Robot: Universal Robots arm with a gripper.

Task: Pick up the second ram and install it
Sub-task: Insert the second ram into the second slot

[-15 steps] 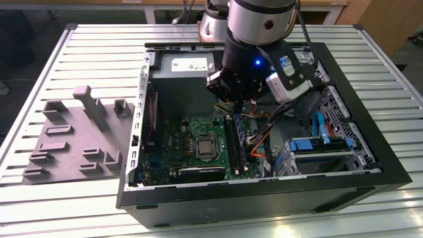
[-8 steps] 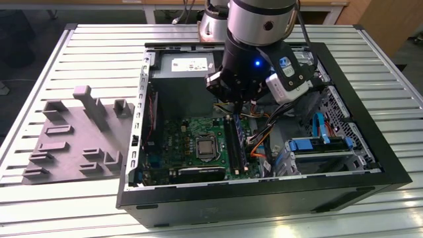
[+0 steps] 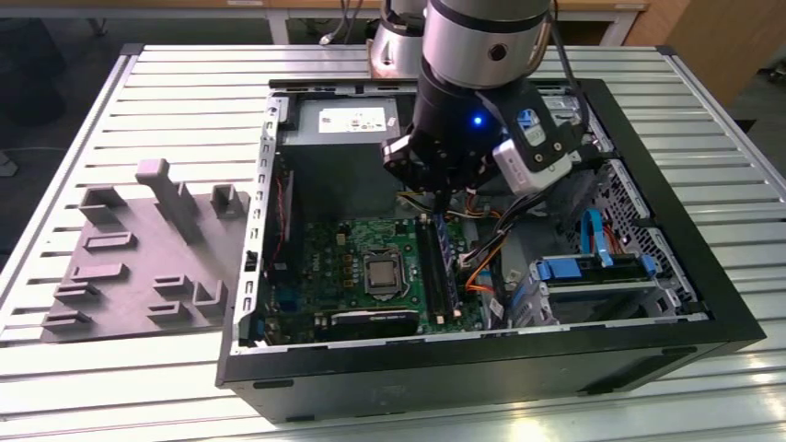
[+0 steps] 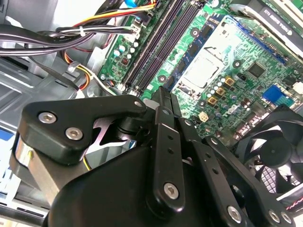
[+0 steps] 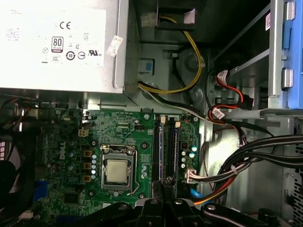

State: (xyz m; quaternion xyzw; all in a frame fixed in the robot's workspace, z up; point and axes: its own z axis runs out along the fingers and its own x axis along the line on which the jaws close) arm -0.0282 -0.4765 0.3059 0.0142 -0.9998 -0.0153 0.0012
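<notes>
My gripper [image 3: 430,198] hangs inside the open computer case [image 3: 687,276], above the far end of the two long black memory slots [image 3: 436,272] of the green motherboard [image 3: 338,262]. In both wrist views the black fingers [image 4: 162,94] [image 5: 164,187] are pressed together, in line with the slots [image 4: 156,47] [image 5: 164,146]. Both slots look dark and much alike. The second ram is in view: a thin stick sits between the fingertips.
A grey fixture block [image 3: 147,258] with upright posts lies outside the case at the exterior view's left. Cable bundles [image 5: 246,156], the power supply [image 5: 57,42], the processor socket [image 5: 116,170], a fan [image 4: 274,151] and a blue drive bay [image 3: 590,272] surround the slots.
</notes>
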